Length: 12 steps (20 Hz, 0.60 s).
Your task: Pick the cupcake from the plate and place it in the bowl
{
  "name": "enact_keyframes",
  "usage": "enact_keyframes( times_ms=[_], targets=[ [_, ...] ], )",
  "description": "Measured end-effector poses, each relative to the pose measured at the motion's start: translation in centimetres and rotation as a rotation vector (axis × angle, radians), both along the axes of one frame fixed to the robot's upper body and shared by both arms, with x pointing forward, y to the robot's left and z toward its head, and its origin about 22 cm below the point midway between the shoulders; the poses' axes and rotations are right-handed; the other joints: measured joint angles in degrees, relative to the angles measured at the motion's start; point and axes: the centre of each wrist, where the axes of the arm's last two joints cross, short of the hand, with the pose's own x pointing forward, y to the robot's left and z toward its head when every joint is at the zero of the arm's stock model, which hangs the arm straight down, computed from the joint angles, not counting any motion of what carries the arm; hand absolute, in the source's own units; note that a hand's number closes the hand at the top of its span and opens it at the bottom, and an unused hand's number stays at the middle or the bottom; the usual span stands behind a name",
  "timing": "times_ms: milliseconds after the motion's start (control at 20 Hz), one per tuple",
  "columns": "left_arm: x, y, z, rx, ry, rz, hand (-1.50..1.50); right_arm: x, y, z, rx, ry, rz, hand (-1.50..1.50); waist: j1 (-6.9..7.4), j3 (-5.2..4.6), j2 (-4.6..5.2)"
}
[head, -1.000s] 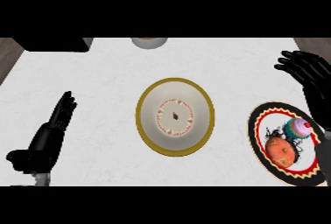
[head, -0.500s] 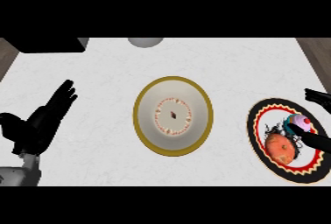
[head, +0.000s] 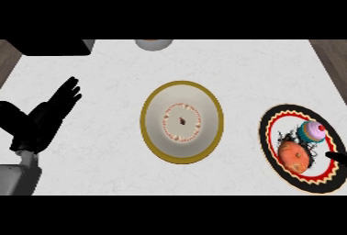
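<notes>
Round gold-rimmed bowl [head: 181,122] sits mid-counter; frosted cupcake [head: 312,131] on patterned plate [head: 271,120], right. Left hand [head: 45,117] spread, empty; right hand [head: 337,156] barely visible, fingers unclear.

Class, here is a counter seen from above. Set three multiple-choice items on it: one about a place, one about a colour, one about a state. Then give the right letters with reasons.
1. Where is the cupcake?
A. in the bowl
B. on the plate at the right
C. in the left hand

2. What colour is the bowl's rim?
A. gold
B. blue
C. green

3. How is the left hand?
A. curled round the cupcake
B. open, holding nothing
C. inside the bowl

Answers: 1 B, it sits on the black and red plate beside an orange item. 2 A, the bowl has a gold rim. 3 B, the left hand has straight fingers, left of the bowl.
</notes>
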Motion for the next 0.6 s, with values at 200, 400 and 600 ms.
enact_keyframes(
  times_ms=[200,400,600],
  targets=[
    [0.8,-0.1,0.4,0.006,-0.001,-0.002,0.0,0.8,1.1,3.4,-0.139,0.142,-0.03,-1.5,0.16,-0.08,0.05],
    [0.9,0.0,0.6,0.001,-0.003,-0.004,0.0,1.7,2.8,6.8,-0.247,0.287,-0.043,-1.5,0.65,-0.09,0.06],
    [1.2,-0.4,1.0,0.002,0.0,-0.01,0.0,2.6,5.6,8.7,-0.329,0.398,-0.032,-1.5,0.97,-0.04,0.1]
  ],
)
